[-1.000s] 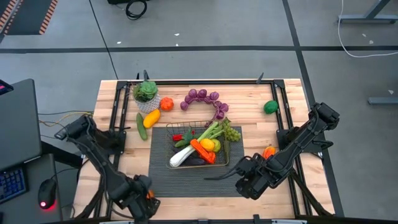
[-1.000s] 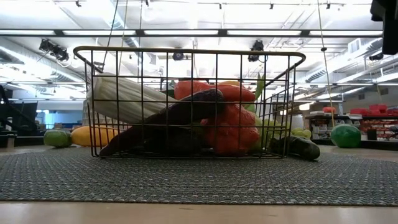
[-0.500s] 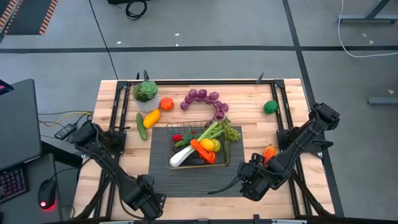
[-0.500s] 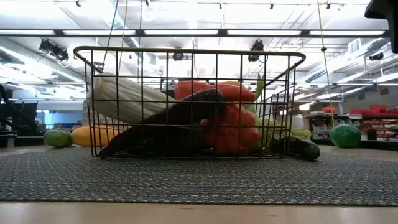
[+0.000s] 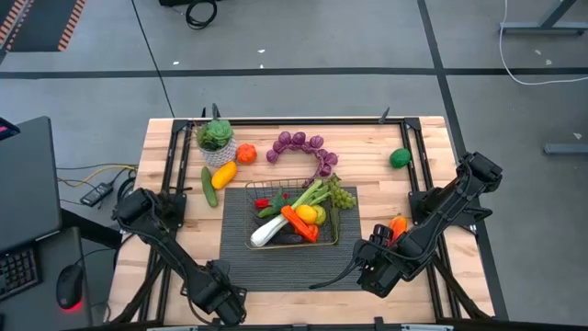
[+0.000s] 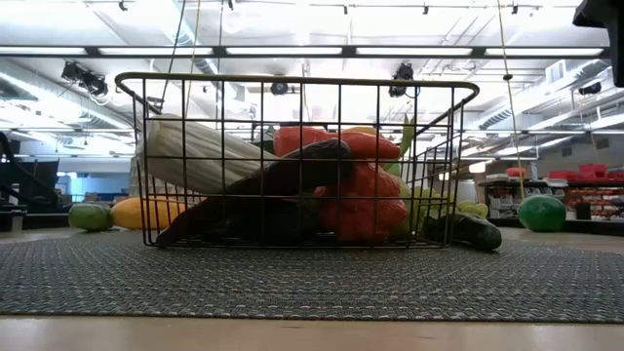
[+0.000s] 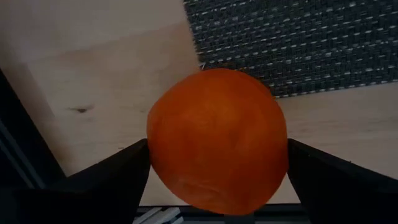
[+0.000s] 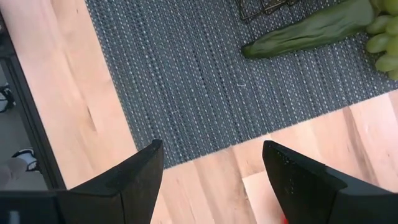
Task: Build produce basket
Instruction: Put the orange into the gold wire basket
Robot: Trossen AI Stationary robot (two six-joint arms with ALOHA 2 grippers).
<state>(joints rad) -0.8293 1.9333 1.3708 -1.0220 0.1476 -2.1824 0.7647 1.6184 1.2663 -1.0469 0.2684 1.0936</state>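
The brass-wire basket (image 5: 292, 213) stands on the dark ribbed mat (image 5: 276, 267) and holds a leek (image 5: 268, 230), a carrot (image 5: 299, 223) and other toy produce; it also shows in the low view (image 6: 297, 88). My left gripper (image 5: 220, 296) is near the table's near edge, off the mat's near left corner, shut on an orange (image 7: 217, 140). My right gripper (image 5: 367, 258) is open and empty over the mat's near right part; its own view (image 8: 214, 180) shows mat and wood between the fingers. My left gripper pinches the orange by two opposite sides (image 7: 158, 155) between its two fingers, which point down at the table. The orange fills the gap between the fingers. Wood and the mat's corner (image 7: 205, 62) show beyond it; whether it rests on the table I cannot tell.
Outside the basket lie purple grapes (image 5: 303, 147), a green apple (image 5: 399, 158), an orange (image 5: 245, 154), a cucumber (image 5: 209, 186), a yellow fruit (image 5: 223, 175) and an orange pepper (image 5: 397, 223). A potted succulent (image 5: 217, 140) stands far left. Green grapes (image 5: 342, 196) lie beside the basket.
My left gripper has shifted a little toward the table's right along the near edge, still shut on the orange. My right gripper has stayed almost in place, and its fingers have turned more toward the near left. The basket and produce have stayed put.
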